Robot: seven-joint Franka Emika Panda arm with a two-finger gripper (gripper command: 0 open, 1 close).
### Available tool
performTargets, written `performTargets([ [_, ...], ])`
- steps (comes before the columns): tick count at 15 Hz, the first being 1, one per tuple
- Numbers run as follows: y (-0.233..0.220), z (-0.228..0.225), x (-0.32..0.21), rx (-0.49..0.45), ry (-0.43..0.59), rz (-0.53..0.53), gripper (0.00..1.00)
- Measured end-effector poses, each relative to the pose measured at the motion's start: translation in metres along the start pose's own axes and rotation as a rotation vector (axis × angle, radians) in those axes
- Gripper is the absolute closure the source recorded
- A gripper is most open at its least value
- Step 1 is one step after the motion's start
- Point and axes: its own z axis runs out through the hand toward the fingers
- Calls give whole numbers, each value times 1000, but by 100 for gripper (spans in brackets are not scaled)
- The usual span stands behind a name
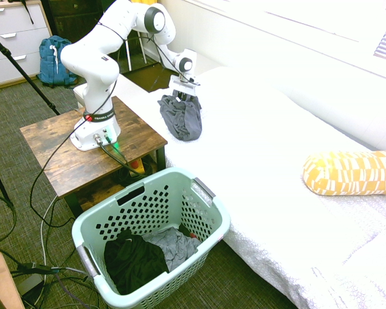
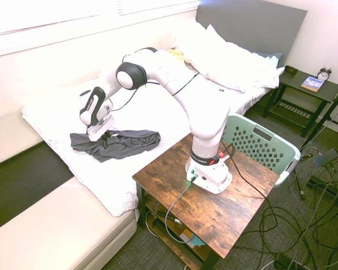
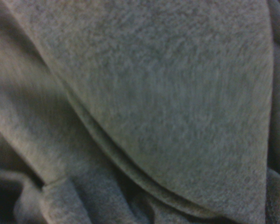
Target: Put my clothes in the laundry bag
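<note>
White bedding covers the bed (image 1: 257,138) along a pale wall, with a grey headboard (image 2: 259,25) at one end and several white pillows (image 2: 234,62) near it. A yellow-and-white patterned bolster (image 1: 352,173) lies on the bedding. Beside the bed is a wooden side table (image 1: 55,151), which carries the white Franka arm (image 1: 93,64). The arm reaches over the bed, its gripper (image 1: 184,95) pointing down at the dark charcoal-grey garment (image 1: 182,121). The jaws are closed on a bunch of its fabric; the rest lies crumpled and spread across the bedding. Folds of this soft fabric fill the wrist view.

On the floor, near the side table and beside the bed, is the mint-green laundry basket (image 1: 175,177), upright, with perforated sides and grey handles. It contains a black garment (image 1: 134,262) and a lighter grey cloth (image 1: 172,247), lying side by side. The charcoal-grey garment is outside the basket.

A blue backpack (image 1: 55,61) rests on the floor against a white-fronted dresser (image 1: 14,40). At the headboard end, a dark nightstand (image 2: 301,90) holds a twin-bell alarm clock (image 2: 324,73) and a blue-covered book (image 2: 312,84).
</note>
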Motion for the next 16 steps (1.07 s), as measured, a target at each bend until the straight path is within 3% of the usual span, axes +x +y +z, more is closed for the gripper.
performTargets([
  [3, 69, -45, 5, -180, -85, -91, 100],
  [8, 241, -66, 0, -514, -244, -197, 100],
  [11, 363, -99, -16, -652, -300, -125, 100],
  [16, 568, -145, -95, -719, -458, 96, 100],
])
